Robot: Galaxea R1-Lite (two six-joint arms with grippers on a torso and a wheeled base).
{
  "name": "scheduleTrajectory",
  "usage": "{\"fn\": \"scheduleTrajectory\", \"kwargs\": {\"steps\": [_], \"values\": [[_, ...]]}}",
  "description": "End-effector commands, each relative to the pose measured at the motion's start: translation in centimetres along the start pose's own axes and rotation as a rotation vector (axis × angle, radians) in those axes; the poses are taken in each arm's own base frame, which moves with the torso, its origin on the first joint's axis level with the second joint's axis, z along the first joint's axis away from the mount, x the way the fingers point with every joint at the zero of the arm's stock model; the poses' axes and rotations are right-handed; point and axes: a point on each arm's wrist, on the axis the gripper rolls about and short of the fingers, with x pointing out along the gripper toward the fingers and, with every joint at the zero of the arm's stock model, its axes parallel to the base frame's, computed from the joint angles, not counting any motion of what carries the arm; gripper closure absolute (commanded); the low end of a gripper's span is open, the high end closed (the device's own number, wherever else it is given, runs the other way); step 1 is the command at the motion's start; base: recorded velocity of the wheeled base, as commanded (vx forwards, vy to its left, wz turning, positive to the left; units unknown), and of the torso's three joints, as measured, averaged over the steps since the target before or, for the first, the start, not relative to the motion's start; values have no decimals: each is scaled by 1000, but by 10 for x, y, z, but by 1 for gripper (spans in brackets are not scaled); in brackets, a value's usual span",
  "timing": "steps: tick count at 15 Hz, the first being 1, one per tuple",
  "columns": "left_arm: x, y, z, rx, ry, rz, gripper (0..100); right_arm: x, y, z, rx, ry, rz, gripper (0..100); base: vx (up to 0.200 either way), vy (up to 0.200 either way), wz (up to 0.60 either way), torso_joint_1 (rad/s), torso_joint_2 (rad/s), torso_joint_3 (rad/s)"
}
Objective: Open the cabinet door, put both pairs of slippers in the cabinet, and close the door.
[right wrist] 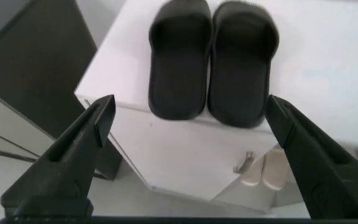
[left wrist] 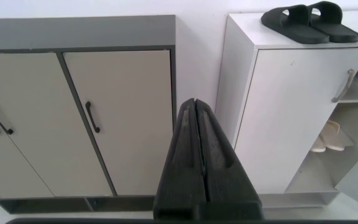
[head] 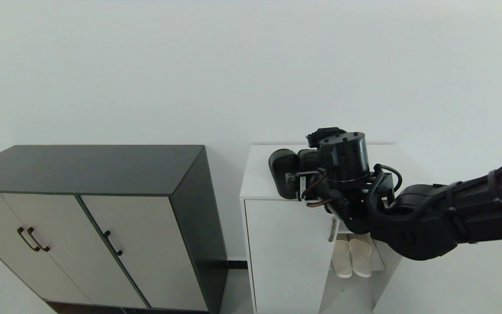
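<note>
A pair of black slippers (head: 283, 171) (right wrist: 210, 59) (left wrist: 303, 22) lies side by side on top of the white cabinet (head: 259, 174) (left wrist: 247, 31). My right gripper (head: 303, 186) (right wrist: 188, 115) hovers open just in front of and above the pair, one finger (right wrist: 92, 124) on each side and nothing between them. The cabinet door (head: 286, 248) (left wrist: 291, 112) stands open. Inside, on a shelf, rests a pair of white slippers (head: 353, 257) (left wrist: 328, 137) (right wrist: 263, 171). My left gripper (left wrist: 194, 104) is shut and empty, held low in front of both cabinets.
A dark cabinet (head: 81, 170) (left wrist: 73, 31) with grey doors and black handles stands to the left of the white one, a narrow gap between them. A plain white wall is behind. The door handle (head: 333, 229) (left wrist: 344, 84) (right wrist: 246, 163) sits at the door's free edge.
</note>
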Motion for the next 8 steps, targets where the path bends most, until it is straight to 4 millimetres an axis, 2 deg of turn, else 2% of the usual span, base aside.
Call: {"fn": "scheduleTrajectory", "kwargs": {"steps": [1,8], "values": [[0,0,0,0,1,0,100,8,2,-15,-19,36,-9,0,200,0,0,2,12,-2],[0,0,0,-2,1,0,100,32,-4,-47,-36,75,-58,0,200,0,0,2,-3,2]]}}
